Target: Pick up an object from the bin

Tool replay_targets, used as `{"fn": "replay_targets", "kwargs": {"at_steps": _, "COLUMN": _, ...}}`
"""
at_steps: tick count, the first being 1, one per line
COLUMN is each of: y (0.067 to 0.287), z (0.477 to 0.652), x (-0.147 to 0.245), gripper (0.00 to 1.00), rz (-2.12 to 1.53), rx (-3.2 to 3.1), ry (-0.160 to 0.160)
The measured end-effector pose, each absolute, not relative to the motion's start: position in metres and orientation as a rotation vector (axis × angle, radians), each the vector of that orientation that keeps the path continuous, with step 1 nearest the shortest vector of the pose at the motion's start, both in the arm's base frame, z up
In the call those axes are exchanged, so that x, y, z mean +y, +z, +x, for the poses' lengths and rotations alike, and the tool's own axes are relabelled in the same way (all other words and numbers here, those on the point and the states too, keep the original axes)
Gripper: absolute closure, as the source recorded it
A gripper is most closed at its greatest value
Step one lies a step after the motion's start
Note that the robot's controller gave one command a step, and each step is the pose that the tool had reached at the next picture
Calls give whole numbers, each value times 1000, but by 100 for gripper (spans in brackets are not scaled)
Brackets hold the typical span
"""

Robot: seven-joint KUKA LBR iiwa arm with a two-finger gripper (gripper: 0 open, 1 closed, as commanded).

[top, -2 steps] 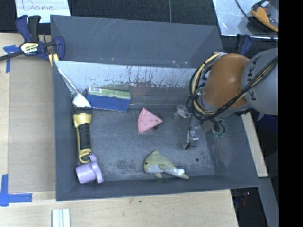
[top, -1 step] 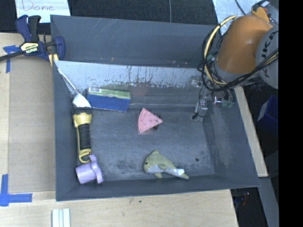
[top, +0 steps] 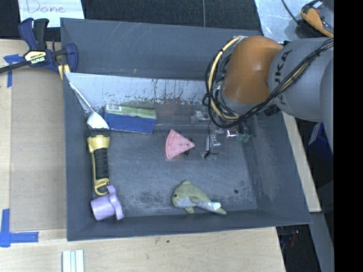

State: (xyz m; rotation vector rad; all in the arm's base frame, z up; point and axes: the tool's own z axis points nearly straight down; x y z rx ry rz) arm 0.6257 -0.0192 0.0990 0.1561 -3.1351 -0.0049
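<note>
Gripper [top: 212,146]: we are logging it low over the floor of the grey bin [top: 266,174], right of centre, beneath the arm's orange cover. We are unable to tell whether it is spread or closed, and nothing is showing in its grasp. Nearest item: pink wedge [top: 178,144], a flat fan-shaped piece lying just beside the gripper on its left, near the middle of the bin and apart from everything else. Moving outward, we are listing a blue-and-green packet [top: 131,120] against the back wall, a white spoon [top: 96,119] at its left end, a yellow-and-black handle [top: 100,158] along the left wall, a lilac cup [top: 106,207] in the front left corner, and an olive soft toy [top: 194,198] near the front wall. Risks, as we are judging them: the wedge is lying flat, so a descent beside it rather than astride it is likely to close on nothing or nudge it away. Its tapering edges may slip from a pinch, and pressing too low is risking a scrape on the floor.
</note>
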Motion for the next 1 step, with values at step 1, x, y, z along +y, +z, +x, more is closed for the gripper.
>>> {"fn": "replay_targets", "kwargs": {"at_steps": 1, "y": 71, "z": 588, "x": 13, "gripper": 0, "rz": -325, "rx": -3150, "ry": 6}}
